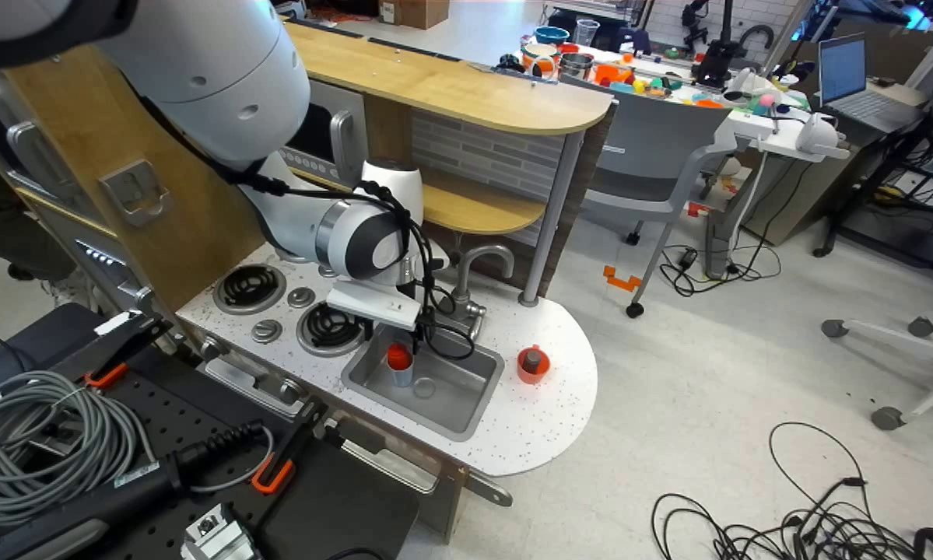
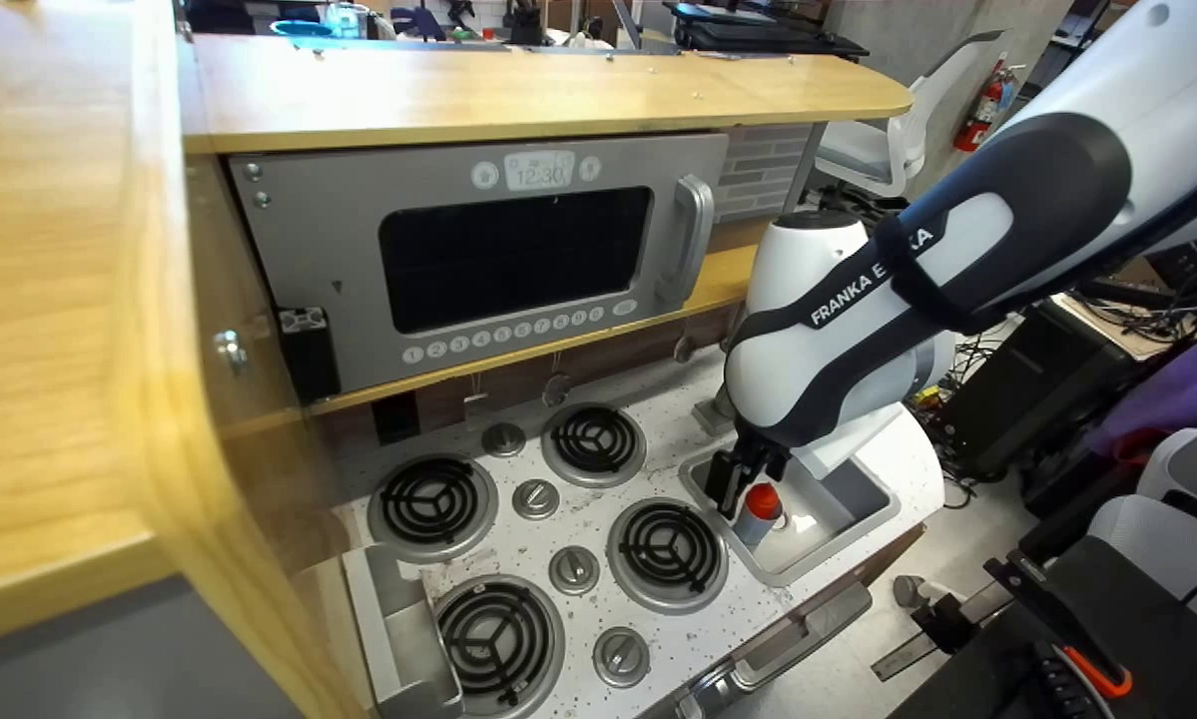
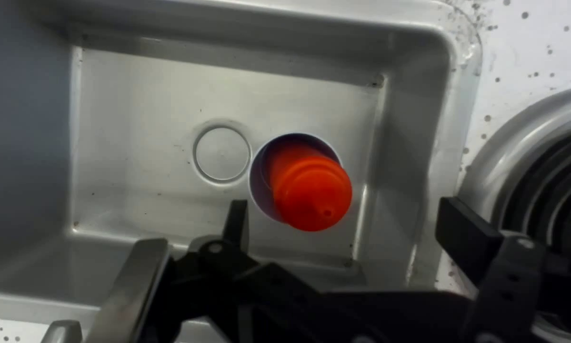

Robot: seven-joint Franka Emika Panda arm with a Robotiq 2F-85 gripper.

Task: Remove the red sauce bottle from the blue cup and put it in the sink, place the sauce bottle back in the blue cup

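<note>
The red sauce bottle [image 3: 314, 195] stands tilted inside the blue cup [image 3: 262, 197], its red cap above the cup's rim. The cup stands on the floor of the grey sink [image 3: 137, 124], beside the drain. The bottle [image 1: 398, 356] and cup [image 1: 402, 377] show in the sink [image 1: 483, 393] in an exterior view. They also show in an exterior view as the bottle [image 2: 762, 500] and cup [image 2: 754, 529]. My gripper [image 3: 343, 209] is open and empty, its fingers wide apart above the sink. The gripper [image 2: 743, 477] hangs just above the bottle, not touching it as far as I can see.
A low red cup [image 1: 531, 367] with a dark thing inside stands on the white counter [image 1: 567, 389]. The faucet [image 1: 466, 272] rises behind the sink. Burners [image 2: 668, 555] lie beside the sink. The microwave [image 2: 518, 250] and wooden shelf [image 2: 558, 90] stand behind and above.
</note>
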